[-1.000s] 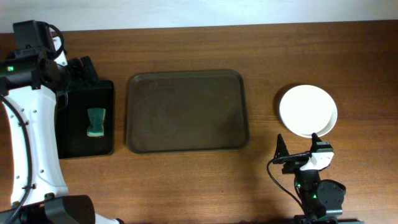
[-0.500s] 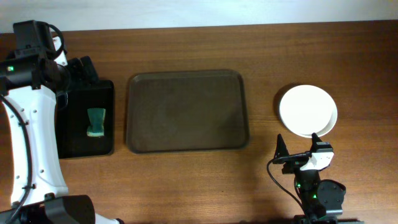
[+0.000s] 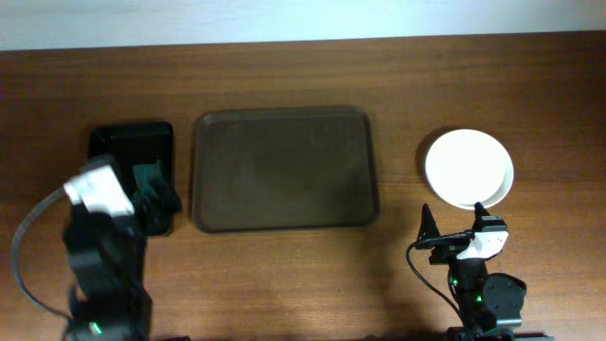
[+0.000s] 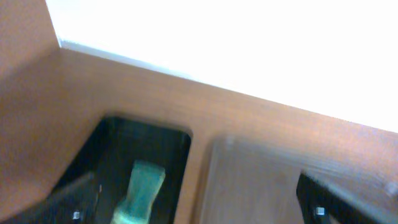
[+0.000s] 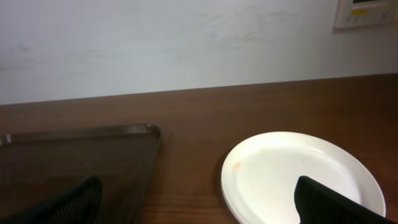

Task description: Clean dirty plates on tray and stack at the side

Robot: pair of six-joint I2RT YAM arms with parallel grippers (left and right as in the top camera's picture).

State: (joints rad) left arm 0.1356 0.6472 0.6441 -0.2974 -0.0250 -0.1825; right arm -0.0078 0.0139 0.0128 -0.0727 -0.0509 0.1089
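- Tray (image 3: 284, 170): sits at table centre and carries nothing. Its long axis runs left to right, and its short sides face the black tray (image 3: 133, 137) and the plates.
- Plates (image 3: 466, 167): stacked on the bare table right of the tray, well apart from it. They lie flat, face up. Being round, they have no long axis. The stack is slightly offset: a lower rim shows at the near-right edge.
- Progress: judged near complete. No plate is left on the tray, and the stack stands at the side. The top plate reads mostly white in the right wrist view, with a faint orange speck near its left rim.
- Sponge (image 4: 144, 183): lies in the black tray at the left of the scene, with its long axis running near to far.
- Left gripper (image 4: 197, 180): positioned over the near end of the black tray. The wrist view is blurred; the jaws appear spread, gripping nothing.
- Right gripper (image 5: 198, 180): parked at the near edge, near side of the plates. Jaws are spread and empty.
- Remaining work, as judged: none on the tray. At most, square up the stack.
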